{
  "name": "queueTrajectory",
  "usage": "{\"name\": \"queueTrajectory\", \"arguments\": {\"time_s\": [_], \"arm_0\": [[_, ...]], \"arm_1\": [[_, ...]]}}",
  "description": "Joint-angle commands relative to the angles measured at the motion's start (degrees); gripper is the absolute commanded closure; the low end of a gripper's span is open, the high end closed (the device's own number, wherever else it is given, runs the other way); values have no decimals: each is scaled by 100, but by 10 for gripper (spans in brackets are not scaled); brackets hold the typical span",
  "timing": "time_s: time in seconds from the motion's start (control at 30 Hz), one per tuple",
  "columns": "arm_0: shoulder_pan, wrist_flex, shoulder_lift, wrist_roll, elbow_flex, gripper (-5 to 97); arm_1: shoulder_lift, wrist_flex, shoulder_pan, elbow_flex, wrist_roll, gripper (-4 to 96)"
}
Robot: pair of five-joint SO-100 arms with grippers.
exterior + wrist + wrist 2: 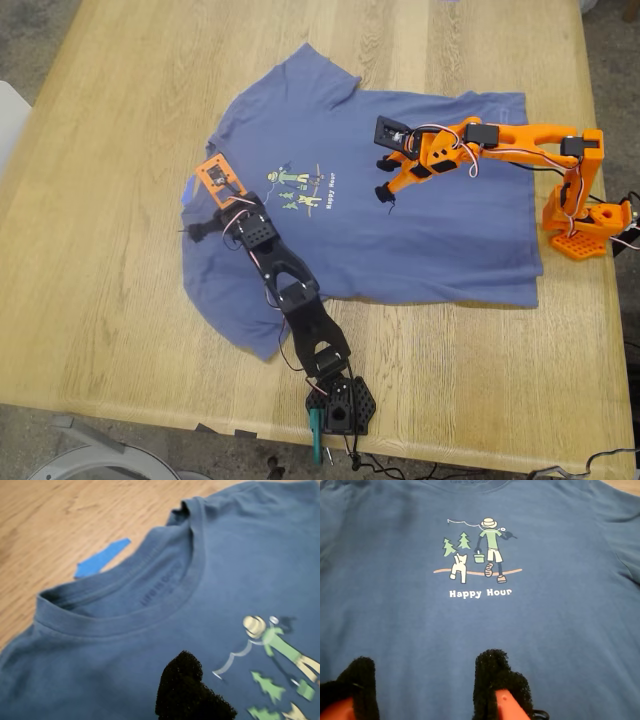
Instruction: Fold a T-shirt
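Observation:
The blue-purple T-shirt (430, 230) lies flat and spread out on the wooden table, print side up, with its collar toward the exterior view's left. My first gripper (198, 198), on the black arm, is open over the collar. The first wrist view shows the collar (150, 595) and one black fingertip (187, 690) just above the cloth. My second gripper (382, 177), on the orange arm, hovers open and empty above the chest. In the second wrist view its padded fingertips (495, 680) frame the shirt (545, 630) below the "Happy Hour" print (480, 592).
A small blue tape scrap (188, 190) sticks to the table beside the collar, also in the first wrist view (100, 560). The black arm's base (340, 405) stands at the table's front edge, and the orange base (585, 225) at the exterior view's right edge. Bare wood (120, 100) surrounds the shirt.

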Motion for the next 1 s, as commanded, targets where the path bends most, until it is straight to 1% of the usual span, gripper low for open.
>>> {"name": "queueTrajectory", "arguments": {"time_s": [0.0,0.2,0.33,0.47,0.6,0.67,0.83,0.97], "arm_0": [[-176,-202,-105,105,-993,272],[-316,-158,-1222,114,-2215,268],[-387,193,-2101,141,-3454,266],[-519,1020,-3270,158,-5344,266],[-747,2206,-4904,167,-8042,264],[-835,2443,-5414,167,-8780,264],[-940,2426,-5520,158,-8895,273],[-1046,2487,-5581,141,-8895,317]], "arm_1": [[9,-246,-114,53,44,621],[-141,-826,-387,387,70,625],[-132,-1011,-448,606,88,626],[-70,-1107,-422,765,114,626],[70,-1187,-369,993,132,626],[176,-1248,-316,1169,149,626],[360,-1362,-237,1591,158,629],[466,-1459,-264,1828,185,633]]}}
